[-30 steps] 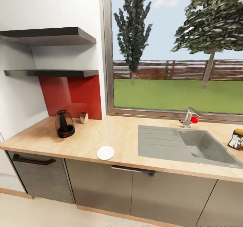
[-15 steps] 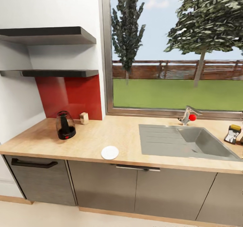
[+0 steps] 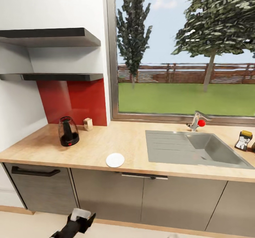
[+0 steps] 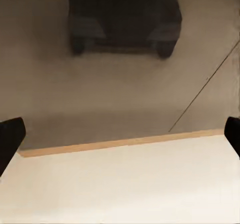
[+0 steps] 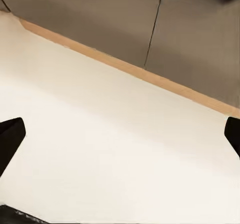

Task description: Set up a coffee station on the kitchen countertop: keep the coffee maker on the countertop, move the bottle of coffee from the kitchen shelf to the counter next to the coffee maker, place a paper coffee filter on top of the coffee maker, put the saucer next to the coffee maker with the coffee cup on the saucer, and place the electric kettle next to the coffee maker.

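Note:
The electric kettle [image 3: 68,131] stands at the left of the countertop [image 3: 131,142], in front of the red backsplash. Near the counter's front edge lies the white saucer [image 3: 115,160], with nothing on it. The bottle of coffee [image 3: 244,140] stands on the counter at the far right, beside the sink. The thin kitchen shelf [image 3: 53,76] on the wall is bare. My left gripper [image 4: 120,139] and right gripper [image 5: 120,139] are both open and hold nothing, low in front of the grey cabinets. The coffee maker, paper coffee filter and coffee cup are out of view.
A steel sink [image 3: 198,149] with a red-knobbed tap [image 3: 198,122] takes up the counter's right half. A small tan block [image 3: 88,123] stands behind the kettle. A thicker dark board [image 3: 49,37] hangs above the shelf. My left arm [image 3: 72,226] pokes up over the cream floor.
The camera shifted a second ago, sliding the whole scene sideways, and has since stayed still. My left arm has risen into the bottom of the head view. Nothing on the counter moved.

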